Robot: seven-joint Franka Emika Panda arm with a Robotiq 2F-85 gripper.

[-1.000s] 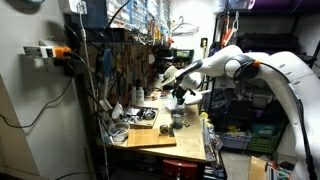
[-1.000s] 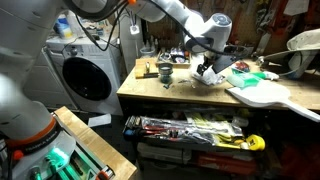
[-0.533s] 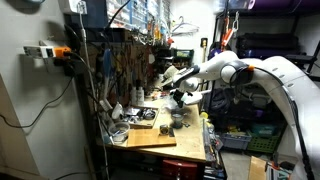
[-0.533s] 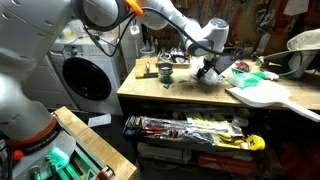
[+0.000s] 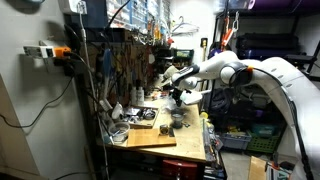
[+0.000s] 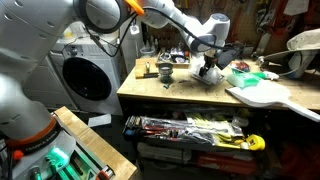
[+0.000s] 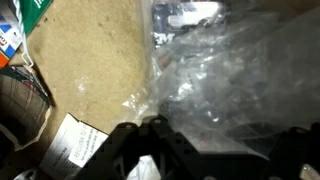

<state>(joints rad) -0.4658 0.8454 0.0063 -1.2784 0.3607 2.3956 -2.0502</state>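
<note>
The hand [image 6: 207, 72] is held low over the middle of the bench [image 6: 170, 96], toward its back edge. In the wrist view the fingers [image 7: 135, 150] are seen set wide apart, and a crumpled clear bag [image 7: 225, 70] lies between them and fills most of the picture. Whether the bag is touched cannot be told. Bare wood is seen beside the bag, and a printed paper [image 7: 72, 148] lies on it near one finger. In an exterior view a small dark cup [image 6: 165, 72] stands just beside the hand, toward the end of the bench next to the washer [image 6: 85, 78]. On the hand's other side a green thing [image 6: 246, 75] is seen, with a white dustpan [image 6: 262, 95] laid toward the front corner. A drawer of tools [image 6: 190, 130] stands open under the front edge.
</note>
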